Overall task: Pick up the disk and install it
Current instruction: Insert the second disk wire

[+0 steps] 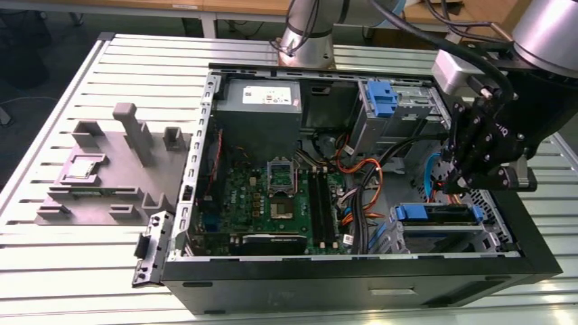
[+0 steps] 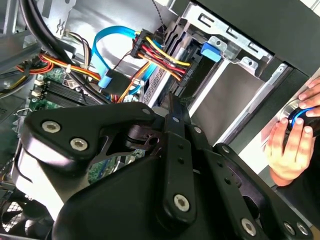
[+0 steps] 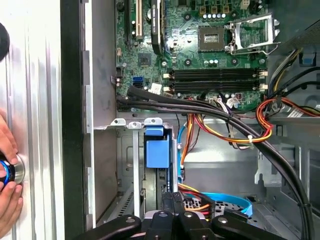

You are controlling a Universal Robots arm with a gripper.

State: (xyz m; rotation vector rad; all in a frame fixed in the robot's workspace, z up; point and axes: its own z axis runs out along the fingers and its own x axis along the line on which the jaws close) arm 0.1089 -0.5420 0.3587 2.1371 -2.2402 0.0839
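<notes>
Jaws (image 1: 454, 184): mine, hovering over the lower drive cage; clenched or released, I cannot tell.
Disk (image 1: 436, 214): sitting in that cage, blue carrier showing.
Risk: loose cables (image 1: 369, 196) nearby could snag me.

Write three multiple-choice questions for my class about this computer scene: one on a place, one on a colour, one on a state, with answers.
1. Where is the grey fixture relative to the computer case?
A. Inside it
B. On the slatted table, at the exterior view's left of it
C. On top of it

2. What colour is the plastic tab in the drive bay?
A. Red
B. Blue
C. Green

3. How is the case?
A. Side open
B. Closed
C. Wrapped

Answers:
1 B, the fixture stands on the slats beside the case.
2 B, the first wrist view shows it blue.
3 A, the motherboard lies exposed.
</notes>
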